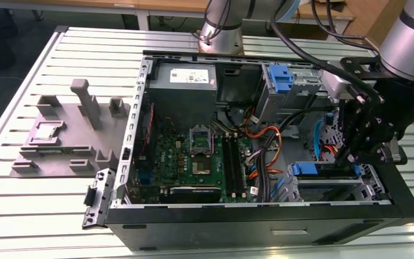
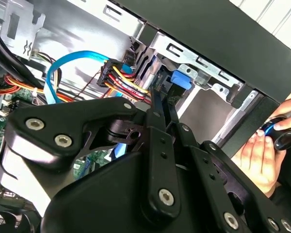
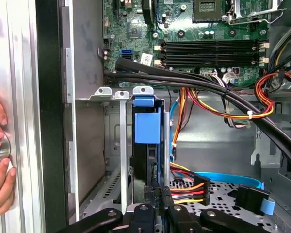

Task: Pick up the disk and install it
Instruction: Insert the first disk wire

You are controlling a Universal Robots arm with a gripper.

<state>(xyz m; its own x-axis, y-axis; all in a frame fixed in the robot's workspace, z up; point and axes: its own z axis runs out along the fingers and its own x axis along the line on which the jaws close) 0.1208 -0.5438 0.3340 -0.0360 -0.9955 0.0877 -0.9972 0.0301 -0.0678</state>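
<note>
A: So, quick count from what I can see. One open PC case [image 1: 264,216] on the slatted table [image 1: 20,189], one motherboard [image 1: 192,156] inside it, one grey power supply [image 1: 181,86] at the far side. One arm, one gripper [image 1: 347,159], down in the drive cage corner at the exterior view's right, near side.

B: How many disks?

A: One that I'd call the disk [image 3: 146,145]. It's sitting on edge in the drive cage [image 3: 114,145], blue rail and tab facing out. In the exterior view it's the blue-edged thing [image 1: 322,170] right under the gripper. There's also a separate bare blue bracket [image 1: 282,78] up in the far bay.

B: And the pincer, open or clamped?

A: The fingers [image 2: 160,114] are drawn close together, nearly parallel, and they run right up to the blue tab [image 2: 180,80] of the disk. Looks like they're closed on nothing, gap very narrow. In the first wrist view the gripper [image 3: 155,194] sits directly against the near end of the disk.

B: Anything else around?

A: Two hands [image 2: 262,150] outside the case wall, holding a small round black-and-blue thing [image 2: 279,133]. One bundle of coloured power wires [image 3: 189,187] plus a blue flat cable [image 3: 233,179] just beside the disk.
</note>
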